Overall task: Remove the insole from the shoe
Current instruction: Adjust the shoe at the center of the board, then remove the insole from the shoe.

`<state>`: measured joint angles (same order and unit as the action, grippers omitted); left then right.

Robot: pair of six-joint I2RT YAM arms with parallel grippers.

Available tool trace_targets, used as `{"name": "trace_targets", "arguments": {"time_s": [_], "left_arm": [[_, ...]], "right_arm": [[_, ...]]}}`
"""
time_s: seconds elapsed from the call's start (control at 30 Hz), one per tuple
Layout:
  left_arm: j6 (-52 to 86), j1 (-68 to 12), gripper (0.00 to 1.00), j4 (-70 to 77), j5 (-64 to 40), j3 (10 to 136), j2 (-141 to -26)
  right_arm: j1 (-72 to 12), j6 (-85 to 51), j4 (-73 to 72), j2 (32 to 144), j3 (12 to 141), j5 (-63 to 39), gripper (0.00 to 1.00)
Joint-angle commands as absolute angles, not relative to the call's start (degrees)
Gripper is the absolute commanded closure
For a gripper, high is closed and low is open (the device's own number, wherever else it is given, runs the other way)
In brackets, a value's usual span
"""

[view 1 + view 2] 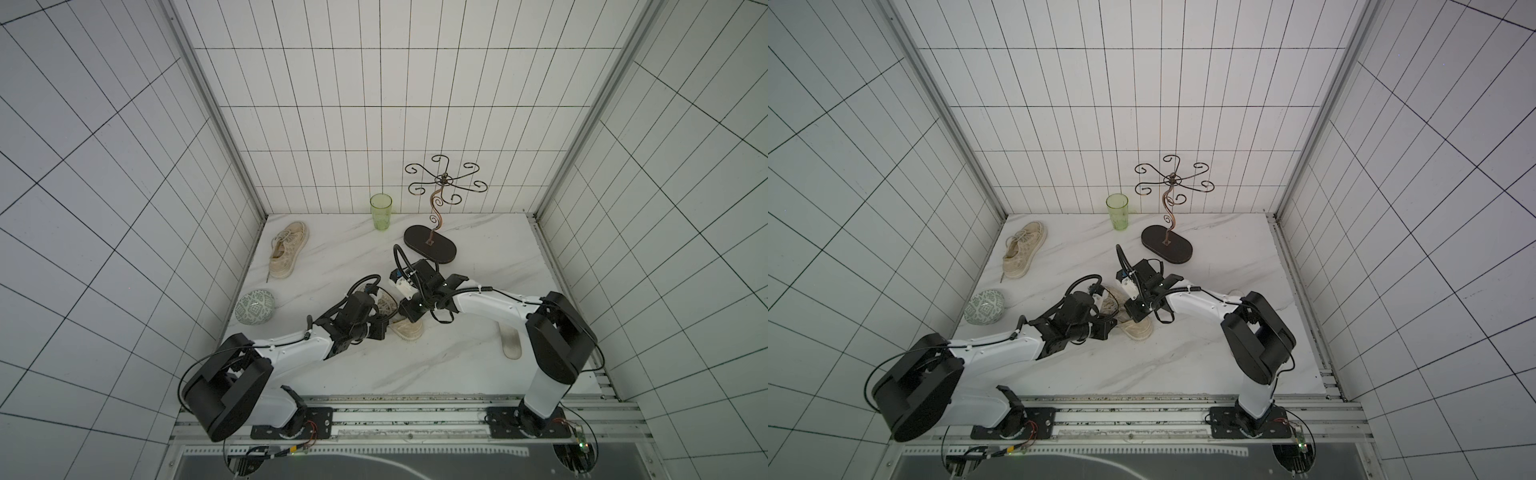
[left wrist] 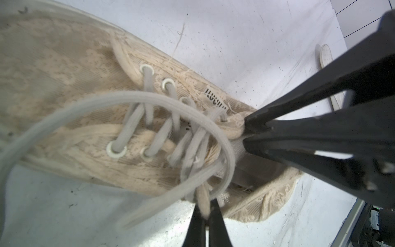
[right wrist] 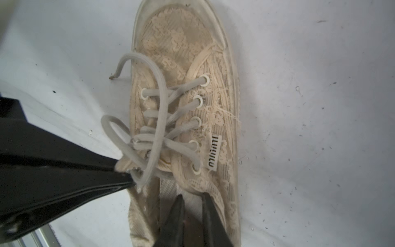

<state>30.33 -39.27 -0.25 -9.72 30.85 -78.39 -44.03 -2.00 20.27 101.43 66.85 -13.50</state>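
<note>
A beige lace shoe [image 1: 409, 329] [image 1: 1138, 330] lies mid-table with both arms over it. In the left wrist view my left gripper [image 2: 205, 213] is shut on the fabric edge of the shoe [image 2: 64, 85], beside the laces. My right gripper [image 3: 193, 197] reaches into the mouth of the shoe [image 3: 177, 42]. Its jaws stand a narrow gap apart, tips down on the grey-white insole [image 3: 168, 192] inside. The insole [image 2: 237, 147] also shows between the right gripper's tips [image 2: 244, 133] in the left wrist view. Most of the insole is hidden under the tongue and laces.
A loose white insole [image 1: 511, 343] [image 2: 326, 55] lies on the table by the right arm. A matching shoe [image 1: 289, 249] sits back left, a patterned round object [image 1: 254, 311] at the left edge, a green cup [image 1: 380, 212] and a wire stand [image 1: 430, 245] at the back.
</note>
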Motion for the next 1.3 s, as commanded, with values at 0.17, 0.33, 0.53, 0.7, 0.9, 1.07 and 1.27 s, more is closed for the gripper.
{"name": "trace_targets", "arguments": {"time_s": [0.17,0.33,0.53,0.7,0.9,1.07,1.27], "left_arm": [[29.39,-39.06,1.0,-8.25,-9.34,29.7,-79.23],[29.35,-38.83,1.0,-8.36,-9.57,30.05,-79.15],[29.16,-38.52,1.0,-8.36,-9.93,30.42,-79.41],[29.24,-38.41,1.0,-8.66,-9.89,30.45,-78.82],[29.4,-38.32,1.0,-8.58,-10.02,30.84,-78.66],[29.5,-38.28,1.0,-8.53,-10.2,30.84,-78.38],[29.64,-38.25,1.0,-8.7,-10.11,30.37,-77.58]], "right_arm": [[-45.4,1.11,26.02,102.0,71.65,-11.85,0.78],[-45.86,-0.85,25.95,96.92,69.23,-15.29,0.79],[-46.14,-1.58,25.12,97.24,68.34,-17.25,0.79],[-46.67,-1.53,23.95,99.79,68.31,-18.35,0.79],[-46.67,-1.39,24.13,102.65,68.43,-17.58,0.79],[-46.59,-2.37,25.43,104.15,69.76,-9.68,0.7],[-45.44,-3.47,25.88,104.34,71.41,-2.17,0.58]]}}
